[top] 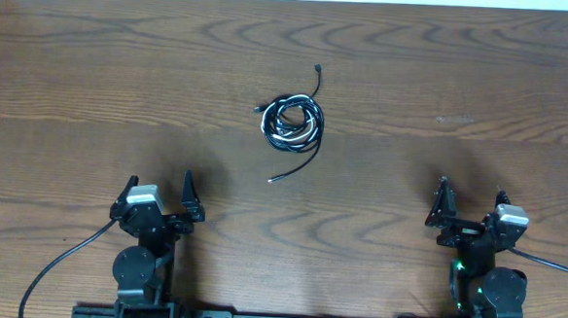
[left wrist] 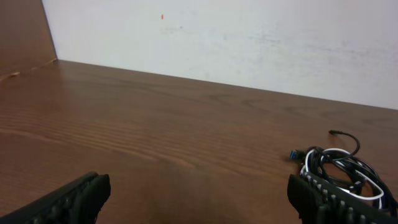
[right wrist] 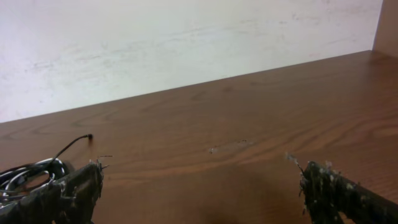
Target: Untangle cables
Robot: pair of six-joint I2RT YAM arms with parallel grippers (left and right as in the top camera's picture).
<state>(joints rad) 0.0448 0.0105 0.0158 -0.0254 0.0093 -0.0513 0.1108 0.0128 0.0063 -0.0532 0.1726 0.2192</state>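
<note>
The cables [top: 291,120] lie in one small coiled knot of black and white cords near the middle of the table, with one loose end running up and another down. The left wrist view shows the cables [left wrist: 339,168] at its right edge, the right wrist view shows the cables [right wrist: 28,174] at its left edge. My left gripper [top: 158,186] sits open at the near left, well short of the knot. At the near right my right gripper [top: 471,192] is open too. Nothing is between either pair of fingers.
The wooden table [top: 93,81] stretches bare around the knot. A white wall [left wrist: 236,37] rises behind the far edge. A raised wooden side panel [left wrist: 25,31] stands at the far left and another side panel [right wrist: 387,25] at the far right. Thick black arm wires [top: 59,264] trail near the bases.
</note>
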